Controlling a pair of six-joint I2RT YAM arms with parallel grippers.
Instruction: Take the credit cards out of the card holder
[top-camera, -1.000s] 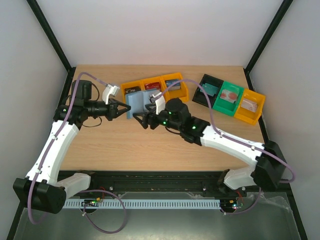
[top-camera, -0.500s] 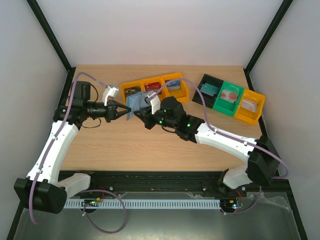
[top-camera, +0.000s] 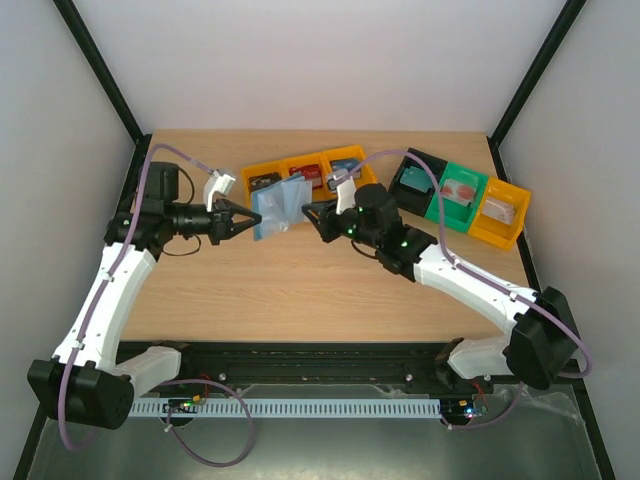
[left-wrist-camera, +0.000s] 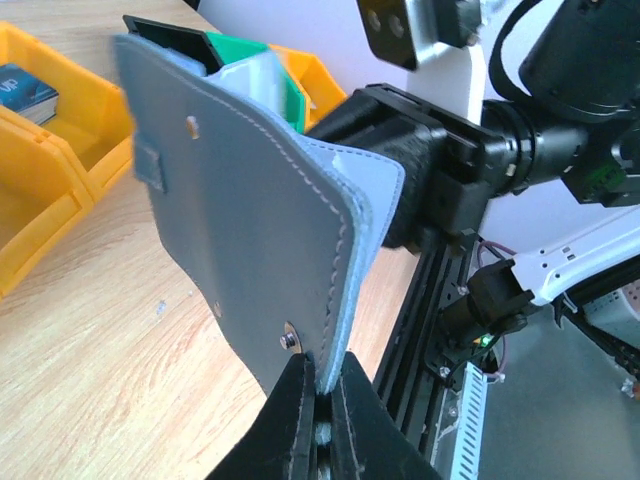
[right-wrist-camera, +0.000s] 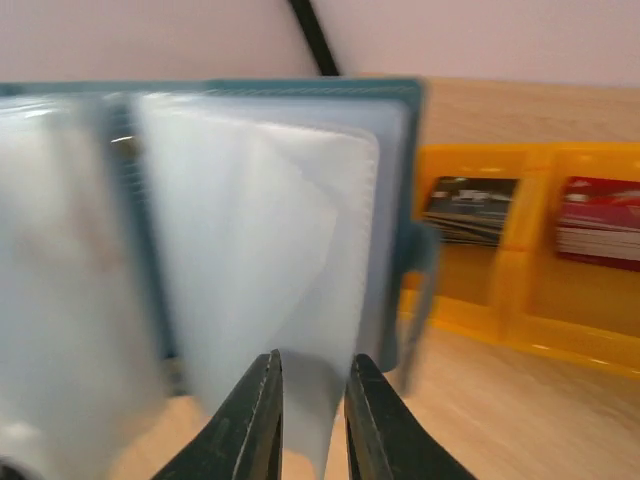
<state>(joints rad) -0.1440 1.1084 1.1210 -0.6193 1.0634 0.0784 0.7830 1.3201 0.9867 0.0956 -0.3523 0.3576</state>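
The teal-blue card holder (top-camera: 272, 207) hangs open above the table, and my left gripper (top-camera: 248, 222) is shut on its lower edge. In the left wrist view the fingers (left-wrist-camera: 322, 365) pinch the cover (left-wrist-camera: 240, 220) just beside the snap stud. My right gripper (top-camera: 310, 212) faces the holder from the right. Its jaws (right-wrist-camera: 312, 370) stand narrowly open, with a corner of a pale clear sleeve (right-wrist-camera: 270, 250) hanging in the gap. I see no card in the blurred sleeves. Credit cards lie in the bins: a dark one (right-wrist-camera: 468, 210) and a red one (right-wrist-camera: 600, 220).
A row of yellow bins (top-camera: 305, 175) stands just behind the holder, each with a card inside. A black bin (top-camera: 415, 180), a green bin (top-camera: 458, 192) and a yellow bin (top-camera: 498, 210) sit at the back right. The right arm's body (left-wrist-camera: 440, 170) is to the right of the holder.
My right gripper pushed left into the holder, then drew back to the right, its jaws going from wide to narrow. The left gripper kept its hold; the holder swung slightly.
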